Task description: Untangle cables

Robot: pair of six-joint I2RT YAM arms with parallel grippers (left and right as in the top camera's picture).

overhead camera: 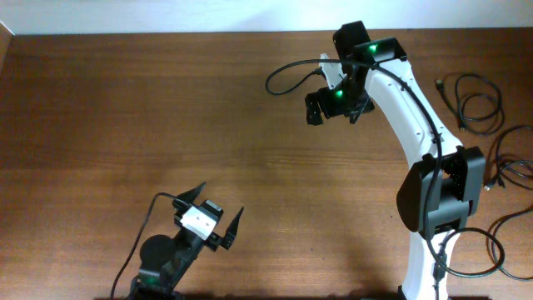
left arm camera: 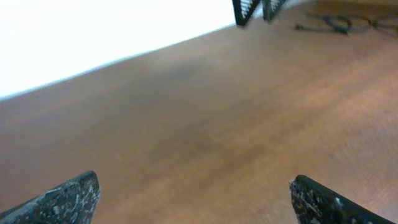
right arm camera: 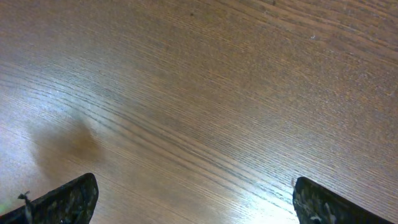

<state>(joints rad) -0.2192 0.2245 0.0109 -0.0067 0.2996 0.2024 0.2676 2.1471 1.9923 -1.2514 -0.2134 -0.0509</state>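
The cables lie apart at the table's right edge in the overhead view: one coiled loop [overhead camera: 476,104] at the upper right, another [overhead camera: 515,162] below it, and a third [overhead camera: 500,246] by the right arm's base. The left wrist view shows a cable [left arm camera: 339,23] far off at its top right. My left gripper [overhead camera: 218,204] [left arm camera: 193,186] is open and empty at the lower left, over bare wood. My right gripper [overhead camera: 333,112] [right arm camera: 193,186] is open and empty above the upper middle of the table, well left of the cables.
The wooden table [overhead camera: 125,125] has a white wall along its far edge. A thick black robot cable [overhead camera: 287,77] loops out left of the right wrist. The right arm's white links [overhead camera: 408,125] span from its base at the lower right.
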